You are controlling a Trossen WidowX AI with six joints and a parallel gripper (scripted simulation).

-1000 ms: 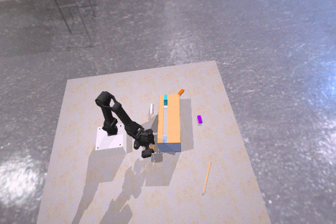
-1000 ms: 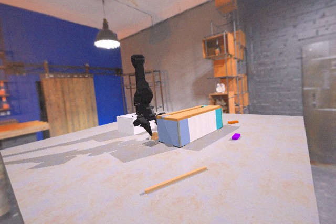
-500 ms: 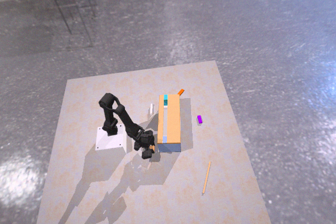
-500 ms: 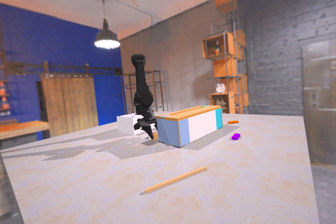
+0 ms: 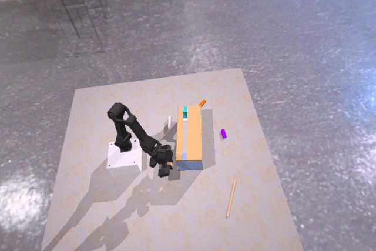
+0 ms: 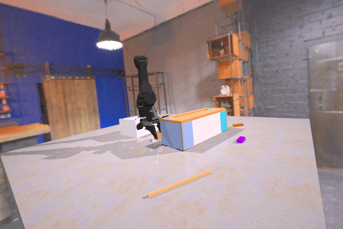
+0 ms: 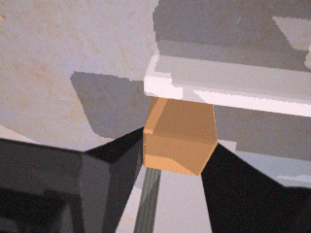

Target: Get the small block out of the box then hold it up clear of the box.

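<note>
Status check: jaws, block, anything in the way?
Gripper shut on block. Block low at table, beside box end. Nothing above it.

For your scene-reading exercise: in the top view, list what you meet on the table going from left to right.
White base plate → gripper shut on the orange block → box → purple block → wooden stick.
</note>
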